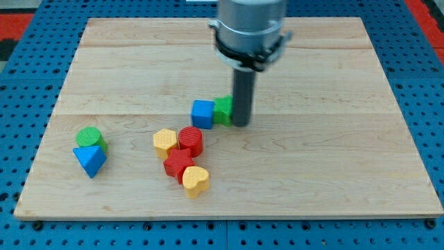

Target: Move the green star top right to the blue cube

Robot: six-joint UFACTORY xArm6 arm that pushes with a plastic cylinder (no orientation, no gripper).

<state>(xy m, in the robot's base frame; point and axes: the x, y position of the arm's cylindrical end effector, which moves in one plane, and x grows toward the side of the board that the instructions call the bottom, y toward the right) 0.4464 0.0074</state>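
Observation:
The blue cube [202, 114] sits near the middle of the wooden board [333, 160]. The green star [223, 109] touches its right side, partly hidden by my rod. My tip [241, 124] rests on the board right against the green star's right side. The rod rises from there to the arm's grey body at the view's top.
A yellow block [165, 143], a red cylinder [191, 141], a red block [178, 165] and a yellow heart [195, 181] cluster below the blue cube. A green cylinder [89, 137] and a blue triangle [90, 160] lie at the view's left. Blue pegboard surrounds the board.

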